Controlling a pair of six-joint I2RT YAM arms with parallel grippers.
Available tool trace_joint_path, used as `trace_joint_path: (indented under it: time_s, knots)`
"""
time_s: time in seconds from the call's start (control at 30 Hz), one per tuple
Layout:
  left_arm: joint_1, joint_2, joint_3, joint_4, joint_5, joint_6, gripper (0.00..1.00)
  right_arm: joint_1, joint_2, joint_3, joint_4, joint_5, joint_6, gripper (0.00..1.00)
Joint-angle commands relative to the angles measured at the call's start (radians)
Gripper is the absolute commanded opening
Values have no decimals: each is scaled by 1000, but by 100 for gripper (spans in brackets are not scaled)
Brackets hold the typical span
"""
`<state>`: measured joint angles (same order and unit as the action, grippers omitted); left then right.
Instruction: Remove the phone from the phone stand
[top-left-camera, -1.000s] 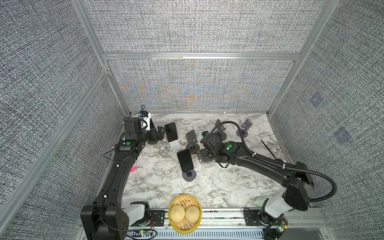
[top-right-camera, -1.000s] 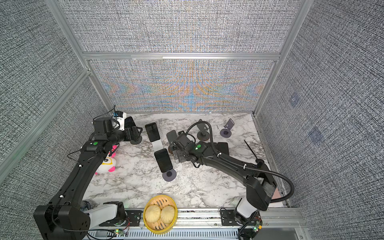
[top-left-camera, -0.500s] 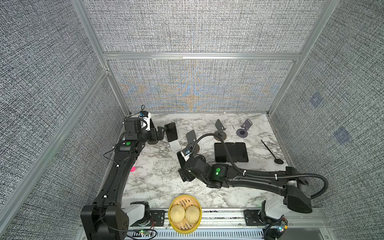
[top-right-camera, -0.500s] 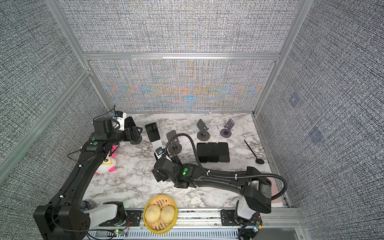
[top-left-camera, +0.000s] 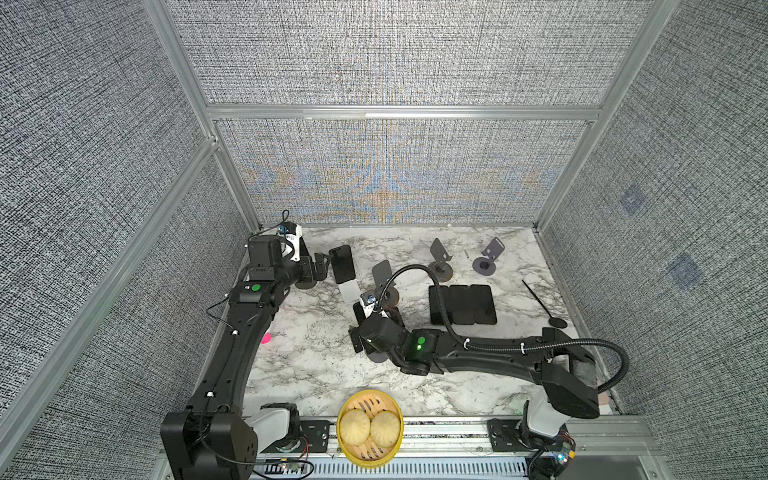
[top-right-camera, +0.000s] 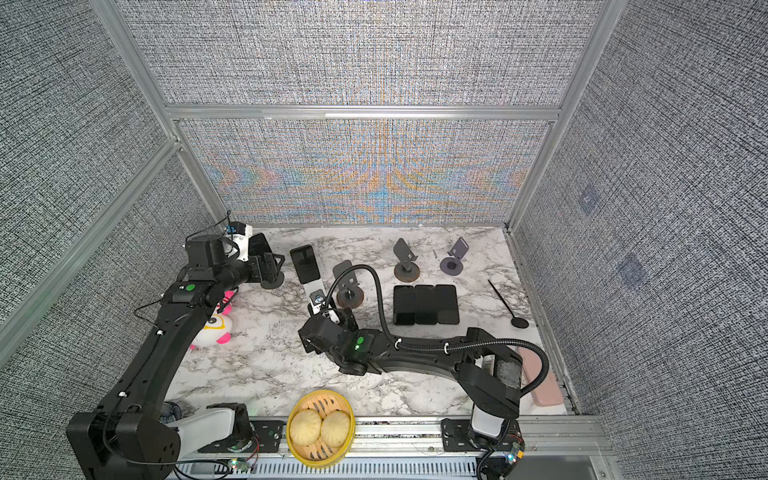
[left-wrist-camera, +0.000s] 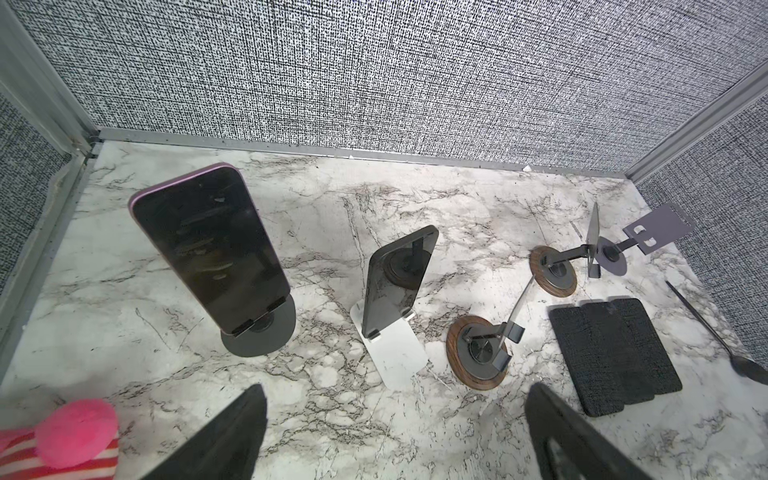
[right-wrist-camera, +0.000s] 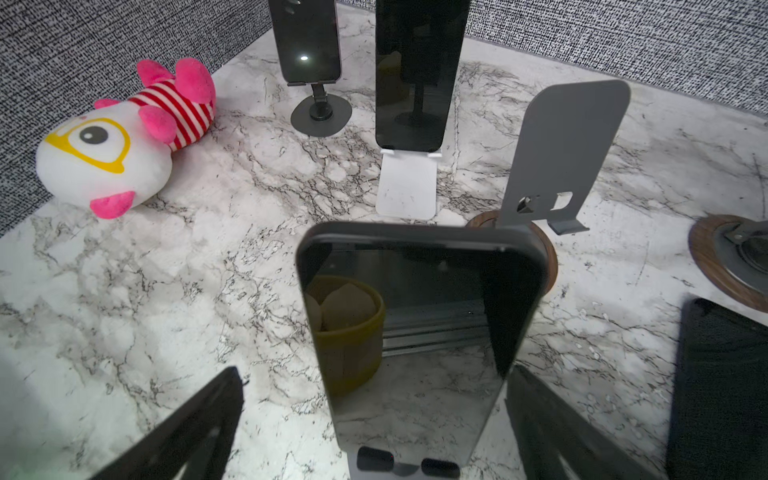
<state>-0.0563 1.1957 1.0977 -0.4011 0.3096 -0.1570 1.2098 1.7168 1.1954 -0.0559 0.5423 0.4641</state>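
Since the job is to take a phone off its stand, the big marble table (top-left-camera: 316, 365) has many stands on it. Low near the front, the right gripper (right-wrist-camera: 374, 382) has its jaws wide apart, one on each side of the phone (right-wrist-camera: 419, 332). I cannot see them touching it, and it holds nothing. A squeeze and a lift should come next, I think.

At the back, the left gripper (left-wrist-camera: 397, 388) is wide open too and empty. It hangs near a purple-edged phone (left-wrist-camera: 208, 245) on a dark round stand.

At the front edge sits a yellow basket (top-left-camera: 368, 460) with two round buns (top-left-camera: 354, 427) in it, side by side.

Three flat phones (top-left-camera: 462, 304) lie in a neat row, touching. I guess they came off the bare stands (top-left-camera: 440, 255) near them.

The front phone leans back on its phone stand (right-wrist-camera: 374, 459). Two little lips hold its bottom edge so it cannot slide off.
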Motion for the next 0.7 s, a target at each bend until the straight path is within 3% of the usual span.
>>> trace_joint_path:
  time_s: [0.0, 0.37, 0.67]
  knots:
    - [2, -5, 8, -8, 8, 6, 98, -11, 4, 3, 28, 14, 37, 98]
    - [2, -7, 8, -8, 5, 8, 98, -38, 39, 33, 7, -8, 37, 95]
    - [2, -7, 8, -9, 3, 8, 98, -44, 49, 22, 36, -11, 41, 81]
